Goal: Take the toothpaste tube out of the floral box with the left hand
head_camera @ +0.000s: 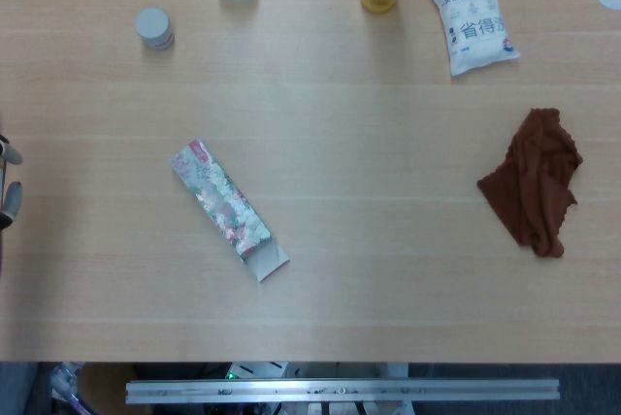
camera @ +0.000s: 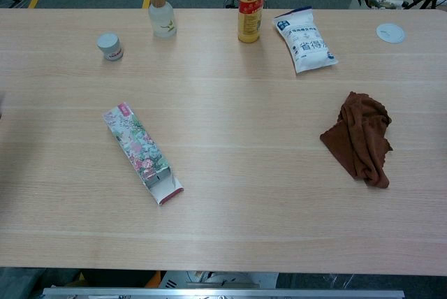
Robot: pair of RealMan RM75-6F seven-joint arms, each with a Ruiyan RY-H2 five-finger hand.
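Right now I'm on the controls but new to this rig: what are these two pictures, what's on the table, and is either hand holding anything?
Both pictures come from the robot's own cameras: one on its head looking nearly straight down, one on its chest looking across the table. On the wood lie the floral box, its near end flap open, a brown cloth, a white pouch, a yellow bottle, a clear bottle and a small jar. No toothpaste tube shows outside the box. Only the fingers of the left hand peek in at the head view's left edge, touching nothing visible. The right hand is not in view.

Bare table (camera: 230,138) around floral box (camera: 140,151)
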